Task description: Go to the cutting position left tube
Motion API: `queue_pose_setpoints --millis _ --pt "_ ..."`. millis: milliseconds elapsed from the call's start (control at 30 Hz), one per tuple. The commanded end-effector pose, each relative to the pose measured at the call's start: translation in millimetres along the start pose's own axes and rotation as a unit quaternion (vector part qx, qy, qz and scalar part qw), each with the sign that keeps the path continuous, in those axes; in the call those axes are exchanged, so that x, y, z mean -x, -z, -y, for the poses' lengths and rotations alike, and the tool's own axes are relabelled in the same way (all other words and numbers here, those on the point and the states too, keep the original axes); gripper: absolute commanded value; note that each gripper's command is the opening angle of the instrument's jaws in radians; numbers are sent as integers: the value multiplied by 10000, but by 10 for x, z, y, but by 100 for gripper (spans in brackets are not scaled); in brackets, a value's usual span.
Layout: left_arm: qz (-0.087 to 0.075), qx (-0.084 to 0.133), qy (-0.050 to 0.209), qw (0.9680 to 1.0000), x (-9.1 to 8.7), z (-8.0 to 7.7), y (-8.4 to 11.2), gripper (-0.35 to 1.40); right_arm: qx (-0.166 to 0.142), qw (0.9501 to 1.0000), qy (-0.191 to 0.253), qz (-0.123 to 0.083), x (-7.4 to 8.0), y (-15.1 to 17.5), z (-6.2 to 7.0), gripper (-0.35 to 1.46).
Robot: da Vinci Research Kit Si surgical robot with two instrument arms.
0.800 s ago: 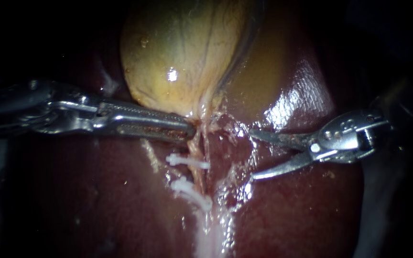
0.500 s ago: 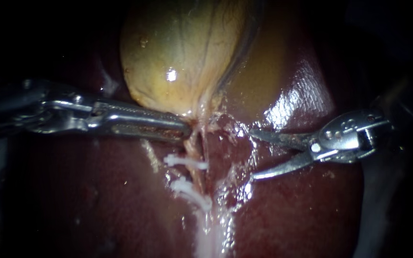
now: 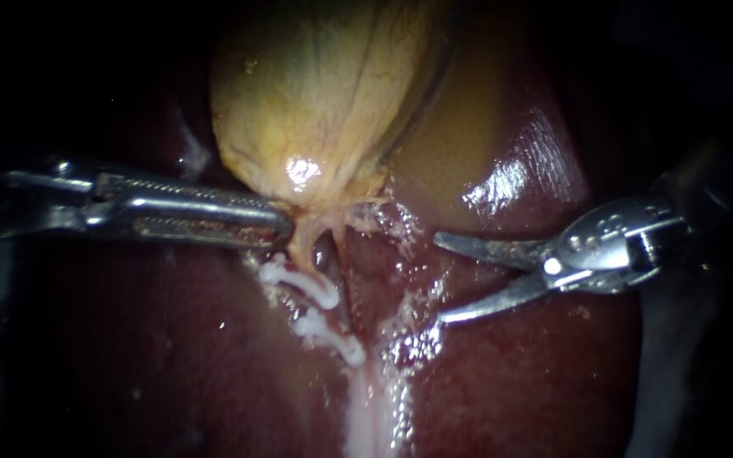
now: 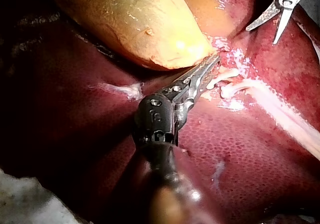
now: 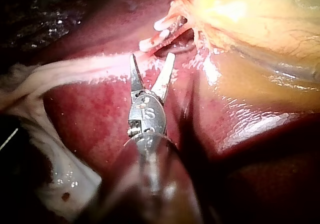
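Steel jaws of my left instrument (image 3: 280,227), coming in from nine o'clock in the endoscope view, are pressed together on the narrow lower end of the gallbladder (image 3: 324,93), pinching it; the yellow sac fills the field toward twelve o'clock. From the pinched end the left tube (image 3: 300,250) runs toward six o'clock over the dark red liver (image 3: 511,382); it carries two white clips (image 3: 303,282), one just below the other. A dark gap lies just beside the tube on its three o'clock side; past it there seems to be a second, thinner strand, though glare makes that hard to judge. My right instrument (image 3: 438,279) enters from three o'clock with its blades spread wide, gripping nothing; the tips point toward nine o'clock, apart from the tube. In the right wrist view the clipped tube lies ahead of the open blades, near but not between them.
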Motion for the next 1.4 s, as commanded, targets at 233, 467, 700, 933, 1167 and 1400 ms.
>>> queue_pose_setpoints --millis 233,467,700,933,1167,1400 --pt "-1 -5 -5 10000 2 1 -2 -35 -128 9999 89 22 13 -42 11 143" --pt "-1 -6 -5 10000 2 1 -2 -35 -214 9997 22 75 26 -80 20 143" --pt "-2 -10 -5 10000 2 0 -2 -35 -218 9997 -32 120 36 -102 19 143" --pt "-5 -17 -5 10000 2 -1 -5 -35 -225 9997 -55 116 34 -121 19 143" --pt "-6 -22 -8 10000 2 -2 -6 -35 -201 9997 -134 41 26 -139 16 143" --pt "-7 -24 -7 10000 2 -3 -7 -35 -143 9995 -244 -102 20 -150 10 143"
